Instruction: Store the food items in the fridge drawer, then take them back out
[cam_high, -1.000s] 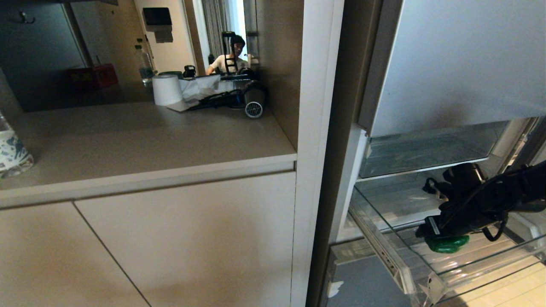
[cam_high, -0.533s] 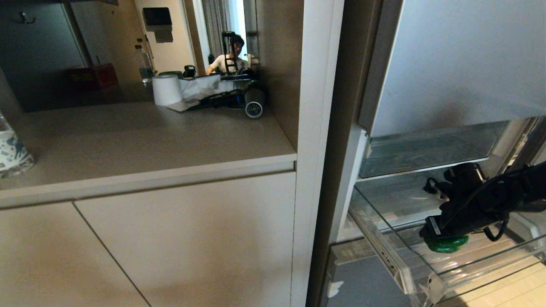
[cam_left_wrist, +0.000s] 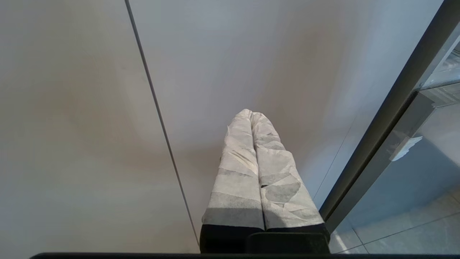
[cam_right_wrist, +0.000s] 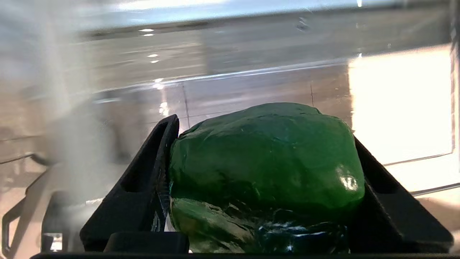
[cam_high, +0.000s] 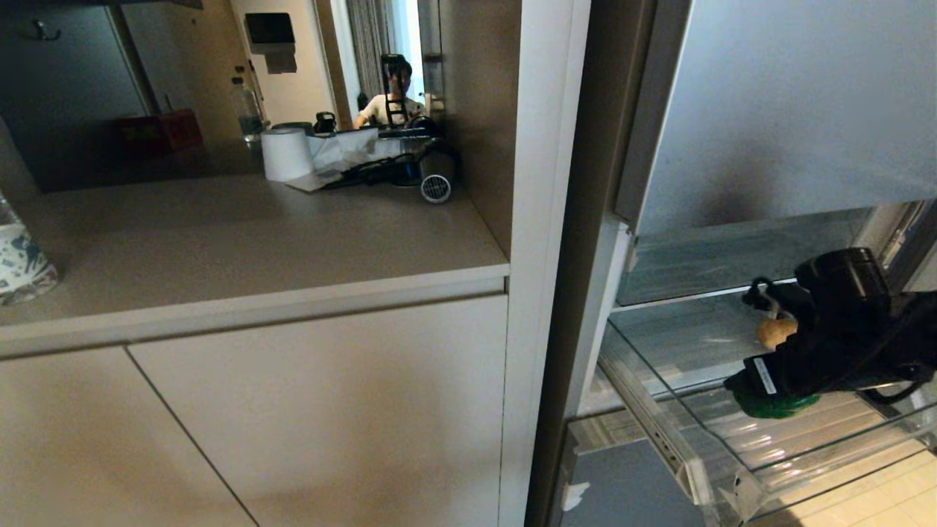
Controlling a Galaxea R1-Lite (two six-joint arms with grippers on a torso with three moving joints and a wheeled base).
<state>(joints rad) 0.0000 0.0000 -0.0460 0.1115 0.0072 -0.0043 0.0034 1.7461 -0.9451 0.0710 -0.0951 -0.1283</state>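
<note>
The fridge drawer (cam_high: 662, 439) stands pulled out at the lower right, its clear ribbed bin showing above the blue-grey front (cam_high: 629, 487). My right gripper (cam_high: 770, 399) reaches into the bin from the right and is shut on the glossy green bell pepper (cam_high: 779, 406), which hangs just above the ribbed floor. In the right wrist view the pepper (cam_right_wrist: 266, 169) fills the space between the two black fingers (cam_right_wrist: 158, 154). A tan-brown lump (cam_high: 776, 331) lies farther back in the bin, partly behind the arm. My left gripper (cam_left_wrist: 251, 113) is shut and empty, facing a cabinet door.
The tall fridge door (cam_high: 790, 110) hangs above the drawer. A beige counter (cam_high: 256, 241) at the left carries a paper roll (cam_high: 287, 154), cables and a hair dryer (cam_high: 437, 183). A bottle (cam_high: 18, 263) stands at its left edge. A person (cam_high: 392, 102) sits far behind.
The right gripper has closed on the pepper and the arm has risen a little with it. This has uncovered the tan lump behind. The left arm has not moved.
</note>
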